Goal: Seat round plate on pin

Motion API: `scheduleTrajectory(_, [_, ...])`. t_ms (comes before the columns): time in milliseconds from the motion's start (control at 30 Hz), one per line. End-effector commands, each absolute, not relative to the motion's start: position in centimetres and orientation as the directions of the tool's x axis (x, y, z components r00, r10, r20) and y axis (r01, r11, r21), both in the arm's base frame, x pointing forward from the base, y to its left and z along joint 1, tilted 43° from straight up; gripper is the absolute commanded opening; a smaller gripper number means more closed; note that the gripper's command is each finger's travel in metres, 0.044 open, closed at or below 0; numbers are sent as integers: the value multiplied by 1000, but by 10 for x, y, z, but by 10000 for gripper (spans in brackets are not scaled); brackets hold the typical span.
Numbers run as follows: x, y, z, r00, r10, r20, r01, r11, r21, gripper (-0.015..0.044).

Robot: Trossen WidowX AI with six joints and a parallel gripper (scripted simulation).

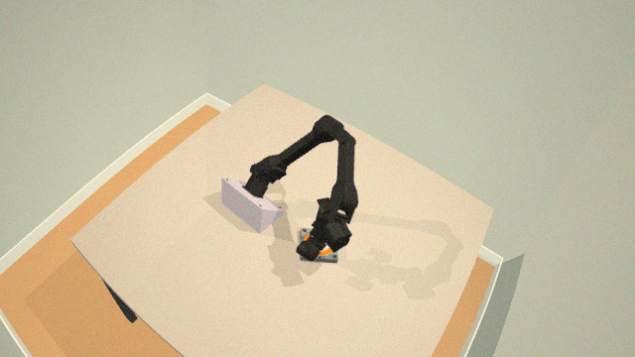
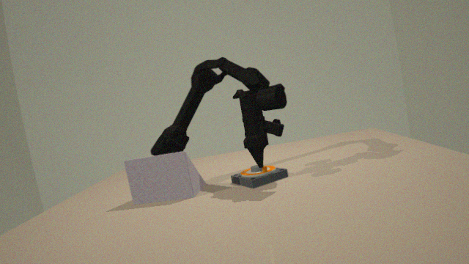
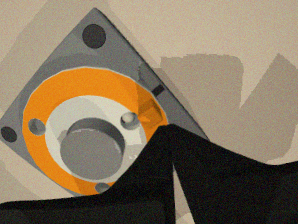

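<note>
The round orange and white plate (image 1: 325, 252) (image 2: 246, 173) (image 3: 90, 81) sits around the grey post (image 2: 256, 169) (image 3: 91, 154) on the grey base (image 2: 271, 179) (image 3: 117, 56). It looks close to level, low on the base, with the post standing above it. In the wrist view the hole beside the orange tab (image 3: 151, 114) shows a pale round pin top (image 3: 128, 118) inside it. My gripper (image 2: 260, 167) (image 3: 166, 132) is shut and empty, pointing down with its tips at the plate's rim beside the tab. Whether they touch the plate cannot be told. The tips hide part of the rim and base.
The arm rises from a pale lilac block (image 1: 243, 205) (image 2: 161, 181) beside the base. The arm's wrist hangs over the plate and hides much of it in the top view. The table (image 1: 238, 297) (image 2: 220, 231) carries the base and the block.
</note>
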State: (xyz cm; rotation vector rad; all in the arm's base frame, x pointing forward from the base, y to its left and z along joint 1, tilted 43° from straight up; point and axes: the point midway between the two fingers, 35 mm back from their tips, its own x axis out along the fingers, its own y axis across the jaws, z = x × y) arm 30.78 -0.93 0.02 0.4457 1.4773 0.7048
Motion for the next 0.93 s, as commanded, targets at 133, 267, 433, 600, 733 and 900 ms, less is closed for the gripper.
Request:
scheduleTrajectory(133, [310, -34, 28, -38, 668, -743, -160, 730, 664, 0])
scheduleTrajectory(267, [309, -33, 28, -37, 673, -739, -153, 727, 669, 0])
scheduleTrajectory(433, [309, -33, 28, -37, 673, -739, -153, 727, 669, 0])
scheduleTrajectory(600, [309, -33, 28, -37, 673, -739, -153, 727, 669, 0])
scheduleTrajectory(733, [309, -33, 28, -37, 673, -739, -153, 727, 669, 0])
scheduleTrajectory(900, [309, -33, 28, -37, 673, -739, -153, 727, 669, 0])
